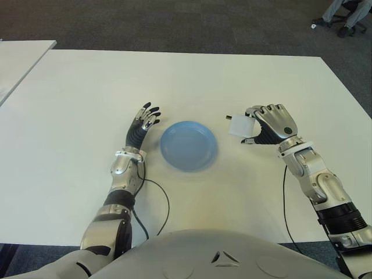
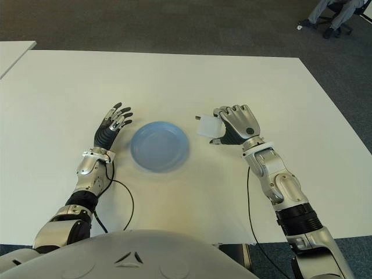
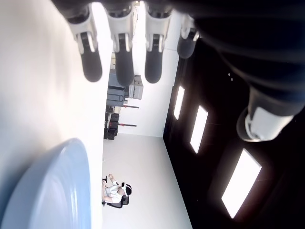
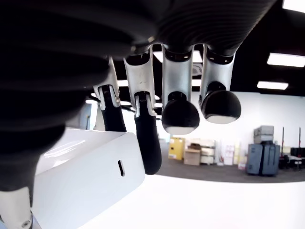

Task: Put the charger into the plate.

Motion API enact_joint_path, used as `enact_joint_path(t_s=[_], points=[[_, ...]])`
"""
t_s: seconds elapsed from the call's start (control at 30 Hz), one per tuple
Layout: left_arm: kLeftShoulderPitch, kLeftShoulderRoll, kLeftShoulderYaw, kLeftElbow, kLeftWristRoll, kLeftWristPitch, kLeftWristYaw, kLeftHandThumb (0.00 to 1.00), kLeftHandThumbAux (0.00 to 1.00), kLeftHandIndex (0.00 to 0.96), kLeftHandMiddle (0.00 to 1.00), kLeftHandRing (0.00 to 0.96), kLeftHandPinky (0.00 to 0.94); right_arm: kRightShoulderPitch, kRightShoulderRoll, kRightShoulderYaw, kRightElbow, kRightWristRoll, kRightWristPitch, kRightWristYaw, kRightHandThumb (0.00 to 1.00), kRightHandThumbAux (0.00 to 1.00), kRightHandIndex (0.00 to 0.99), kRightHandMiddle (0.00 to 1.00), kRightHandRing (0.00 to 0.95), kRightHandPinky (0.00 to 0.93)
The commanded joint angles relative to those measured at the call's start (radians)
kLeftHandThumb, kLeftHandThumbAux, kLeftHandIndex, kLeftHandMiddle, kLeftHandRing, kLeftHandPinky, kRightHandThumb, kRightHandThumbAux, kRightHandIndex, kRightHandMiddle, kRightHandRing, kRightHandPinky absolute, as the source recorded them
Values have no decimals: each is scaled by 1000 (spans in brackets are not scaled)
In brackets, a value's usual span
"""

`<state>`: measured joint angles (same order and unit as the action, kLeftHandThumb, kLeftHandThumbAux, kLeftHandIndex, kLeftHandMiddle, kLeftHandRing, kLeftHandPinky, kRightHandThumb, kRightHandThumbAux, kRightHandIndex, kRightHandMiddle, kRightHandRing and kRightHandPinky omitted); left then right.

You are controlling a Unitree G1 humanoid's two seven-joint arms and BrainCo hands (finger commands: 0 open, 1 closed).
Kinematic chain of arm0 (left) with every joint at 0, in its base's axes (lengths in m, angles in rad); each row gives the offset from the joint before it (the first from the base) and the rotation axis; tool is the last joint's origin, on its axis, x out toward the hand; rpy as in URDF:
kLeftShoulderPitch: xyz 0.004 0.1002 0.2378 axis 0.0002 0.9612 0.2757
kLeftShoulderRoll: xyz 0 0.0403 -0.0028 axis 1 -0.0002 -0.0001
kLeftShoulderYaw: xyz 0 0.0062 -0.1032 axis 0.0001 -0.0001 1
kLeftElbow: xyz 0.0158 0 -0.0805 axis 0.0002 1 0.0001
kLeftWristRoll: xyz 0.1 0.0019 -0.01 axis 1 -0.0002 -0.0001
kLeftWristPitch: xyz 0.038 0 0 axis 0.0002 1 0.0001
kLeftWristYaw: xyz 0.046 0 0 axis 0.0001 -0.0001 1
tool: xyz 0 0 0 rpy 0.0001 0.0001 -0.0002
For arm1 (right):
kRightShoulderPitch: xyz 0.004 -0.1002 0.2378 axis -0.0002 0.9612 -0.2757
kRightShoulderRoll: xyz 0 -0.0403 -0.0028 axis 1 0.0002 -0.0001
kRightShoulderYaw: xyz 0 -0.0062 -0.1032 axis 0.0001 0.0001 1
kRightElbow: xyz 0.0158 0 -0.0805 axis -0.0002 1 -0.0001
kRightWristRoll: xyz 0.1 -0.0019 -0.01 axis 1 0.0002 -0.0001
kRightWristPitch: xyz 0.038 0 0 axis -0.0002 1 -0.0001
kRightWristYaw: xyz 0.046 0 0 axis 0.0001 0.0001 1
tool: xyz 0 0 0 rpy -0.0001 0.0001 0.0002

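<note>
Gripping charger (image 1: 241,126) in right hand (image 1: 268,127), right of plate (image 1: 189,145), not over it.
Left hand (image 1: 142,126) left of plate, fingers spread, holding nothing, above table (image 1: 174,81).

We find no readable text, label, brand or number anywhere — not on the charger (image 1: 241,126), the plate (image 1: 189,145) or the bench (image 1: 174,81).
</note>
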<state>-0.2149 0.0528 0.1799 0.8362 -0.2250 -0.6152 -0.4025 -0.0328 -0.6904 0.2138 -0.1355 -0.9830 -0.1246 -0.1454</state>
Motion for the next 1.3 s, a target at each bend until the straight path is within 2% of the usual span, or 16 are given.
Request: enact_joint_path(t_s=[0.03, 0.67, 0.9, 1.1, 1.3], points=[[0, -6, 4, 30, 6, 14, 17, 0, 470, 40, 193, 207, 216, -6, 11, -7, -19, 8, -15, 3, 855, 675, 405, 544, 875, 864], [-9, -12, 9, 51, 1, 2, 23, 0, 459, 29, 187, 197, 202, -81, 70, 29, -17, -11, -45, 19, 855, 675, 402, 541, 878, 867], [-15, -15, 19, 59, -18, 15, 6, 0, 452, 29, 190, 201, 203, -107, 97, 60, -31, -8, -37, 98, 854, 676, 401, 539, 871, 866], [-18, -20, 26, 63, -34, 18, -4, 0, 452, 26, 189, 198, 197, -143, 138, 111, 4, -37, -38, 109, 854, 676, 402, 540, 869, 864], [-17, -18, 24, 62, -35, 16, -8, 0, 453, 16, 183, 190, 180, -176, 213, 164, 51, -45, -13, 129, 854, 676, 401, 541, 867, 865]])
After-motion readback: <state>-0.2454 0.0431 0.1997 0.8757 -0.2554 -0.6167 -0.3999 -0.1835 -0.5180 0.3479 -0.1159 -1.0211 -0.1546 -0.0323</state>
